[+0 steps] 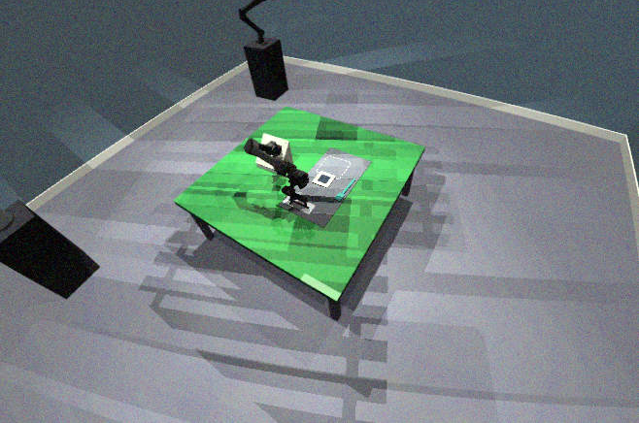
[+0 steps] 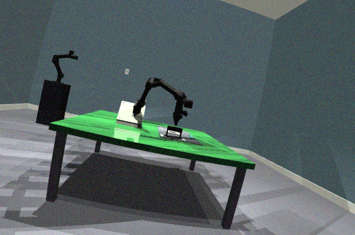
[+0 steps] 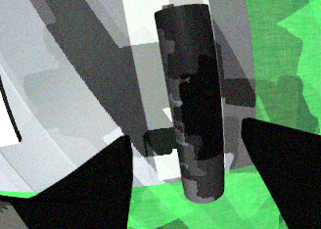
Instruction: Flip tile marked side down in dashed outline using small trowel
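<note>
The tile [image 1: 323, 179] lies on the grey mat [image 1: 361, 161] with its dark-marked side up, beside the dashed outline [image 1: 350, 163]. A white part of the tile [image 3: 7, 127] shows at the left edge of the wrist view. The trowel [image 1: 310, 208] [image 2: 174, 128] [image 3: 198, 42] rests at the mat's near end, its pale blade flat and its black bar handle raised above it. My gripper [image 1: 295, 197] [image 2: 176, 123] [image 3: 188, 136] is open and empty, pointing down just above the handle. In the wrist view the handle appears between the fingertips, lengthwise. The exterior view does not show the tile clearly.
A teal strip [image 1: 347, 188] with a small block at one end lies along the mat's side, near the tile. A white box-like stand [image 1: 275, 142] [image 2: 125, 111] is by the arm's base on the green table [image 1: 361, 232] [image 2: 86, 120].
</note>
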You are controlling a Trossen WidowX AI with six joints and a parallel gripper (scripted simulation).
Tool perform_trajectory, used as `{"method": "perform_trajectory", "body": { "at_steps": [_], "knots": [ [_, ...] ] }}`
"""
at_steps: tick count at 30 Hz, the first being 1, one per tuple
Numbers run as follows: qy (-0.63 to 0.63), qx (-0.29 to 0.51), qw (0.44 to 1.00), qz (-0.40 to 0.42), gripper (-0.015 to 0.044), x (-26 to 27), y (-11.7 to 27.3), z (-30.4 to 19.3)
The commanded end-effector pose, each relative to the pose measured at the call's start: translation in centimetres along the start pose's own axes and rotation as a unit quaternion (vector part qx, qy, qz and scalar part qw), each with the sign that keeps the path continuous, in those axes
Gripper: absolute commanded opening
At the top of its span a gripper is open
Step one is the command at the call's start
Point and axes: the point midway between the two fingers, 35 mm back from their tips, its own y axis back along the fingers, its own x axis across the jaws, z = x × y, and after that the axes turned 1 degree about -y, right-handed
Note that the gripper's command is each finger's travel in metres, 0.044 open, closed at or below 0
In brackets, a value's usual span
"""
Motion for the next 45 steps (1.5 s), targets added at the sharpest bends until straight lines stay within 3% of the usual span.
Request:
{"method": "perform_trajectory", "body": {
  "at_steps": [1,20,41,45],
  "knots": [
    [0.007,0.007,1.0,-0.002,0.027,0.1,-0.9,-0.2],
    [0.025,0.015,1.0,-0.007,0.027,0.1,-3.7,-0.2],
    [0.025,0.015,1.0,-0.007,0.013,0.1,-3.7,-0.2],
    [0.025,0.015,1.0,-0.007,0.013,0.1,-3.7,-0.2]
  ]
}}
